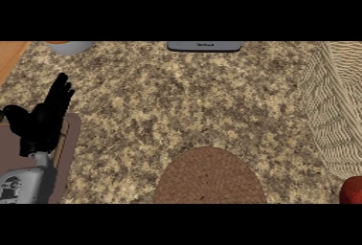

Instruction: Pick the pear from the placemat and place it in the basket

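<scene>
A round brown woven placemat (209,178) lies at the lower middle of the counter, and its visible part is bare. No pear shows anywhere in the head view. The cream woven basket (338,110) fills the right edge, cut off by the frame. My left hand (41,122) stands at the far left, fingers straight and pointing up, holding nothing. My right hand does not appear.
A red rounded object (352,190) peeks in at the lower right corner below the basket. A brown rectangular mat (69,153) lies under my left forearm. At the back stand a grey cup (71,46) and a flat grey item (205,46).
</scene>
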{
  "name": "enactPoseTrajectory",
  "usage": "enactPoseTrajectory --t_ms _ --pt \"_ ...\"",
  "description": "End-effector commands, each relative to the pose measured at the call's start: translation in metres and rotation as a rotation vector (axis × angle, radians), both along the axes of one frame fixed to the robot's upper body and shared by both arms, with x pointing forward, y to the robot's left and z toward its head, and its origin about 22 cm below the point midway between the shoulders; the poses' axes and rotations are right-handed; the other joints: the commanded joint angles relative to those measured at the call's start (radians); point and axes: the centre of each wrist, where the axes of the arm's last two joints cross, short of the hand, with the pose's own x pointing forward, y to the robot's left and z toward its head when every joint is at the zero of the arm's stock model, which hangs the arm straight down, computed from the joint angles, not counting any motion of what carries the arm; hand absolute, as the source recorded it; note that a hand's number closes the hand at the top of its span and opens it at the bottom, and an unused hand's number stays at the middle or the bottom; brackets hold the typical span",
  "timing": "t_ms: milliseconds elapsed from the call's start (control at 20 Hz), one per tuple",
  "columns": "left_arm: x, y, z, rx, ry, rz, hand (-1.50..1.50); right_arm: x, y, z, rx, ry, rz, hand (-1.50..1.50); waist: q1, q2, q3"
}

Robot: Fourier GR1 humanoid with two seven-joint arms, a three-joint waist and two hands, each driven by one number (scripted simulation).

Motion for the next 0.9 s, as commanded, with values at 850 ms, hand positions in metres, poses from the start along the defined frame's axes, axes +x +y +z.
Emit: enactPoseTrajectory --t_ms 850 --pt "-0.006 -0.015 -0.012 0.010 0.002 0.002 0.00 0.134 -0.062 -0.047 -0.099 0.136 -0.092 1.50 -0.011 -0.003 0.002"
